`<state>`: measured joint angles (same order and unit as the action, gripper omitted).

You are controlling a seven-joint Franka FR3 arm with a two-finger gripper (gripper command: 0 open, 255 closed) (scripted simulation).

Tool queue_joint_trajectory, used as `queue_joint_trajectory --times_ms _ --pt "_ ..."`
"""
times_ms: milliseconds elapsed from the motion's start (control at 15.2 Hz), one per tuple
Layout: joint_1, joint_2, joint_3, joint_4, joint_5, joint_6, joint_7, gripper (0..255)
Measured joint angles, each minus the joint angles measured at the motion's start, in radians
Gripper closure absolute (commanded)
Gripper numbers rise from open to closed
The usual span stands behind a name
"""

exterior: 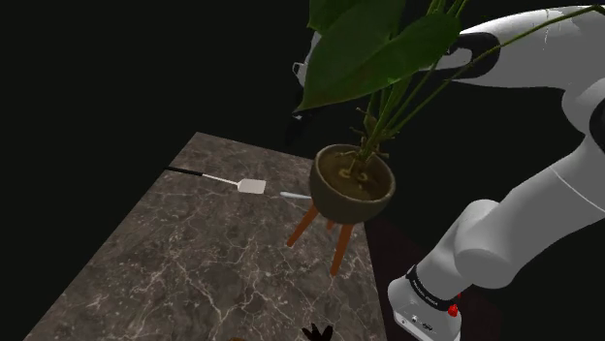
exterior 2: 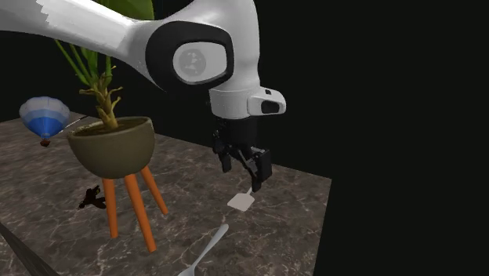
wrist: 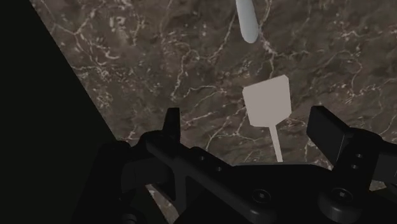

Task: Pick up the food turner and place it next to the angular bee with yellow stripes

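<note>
Wrist view | food turner (wrist: 269,107) | pale square blade, thin stem

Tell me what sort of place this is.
Likely a home tabletop or counter, though black area surrounds it: a dark marbled top, a potted plant on orange legs, and a turner lying near a pale utensil.

one food turner (exterior: 250,185), one pale spoon-like utensil (exterior 2: 205,251), one potted plant (exterior: 354,179) on orange legs, one small dark figure (exterior 2: 92,198), one blue-and-white balloon figure (exterior 2: 45,116), one desk (exterior: 194,262)
</note>
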<state>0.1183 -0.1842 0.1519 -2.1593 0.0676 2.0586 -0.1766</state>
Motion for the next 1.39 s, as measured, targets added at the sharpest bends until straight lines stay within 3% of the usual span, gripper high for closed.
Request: queue_joint_trajectory --times_ms 594,1122,1386 --pt "0.059 0.319 0.063 0.239 -0.075 0.066 -0.008 0" --pt "0.134 0.594 0.091 0.499 -0.16 0.064 -0.016 0" --pt "0.146 0.637 0.09 0.511 -0.174 0.093 -0.01 0"
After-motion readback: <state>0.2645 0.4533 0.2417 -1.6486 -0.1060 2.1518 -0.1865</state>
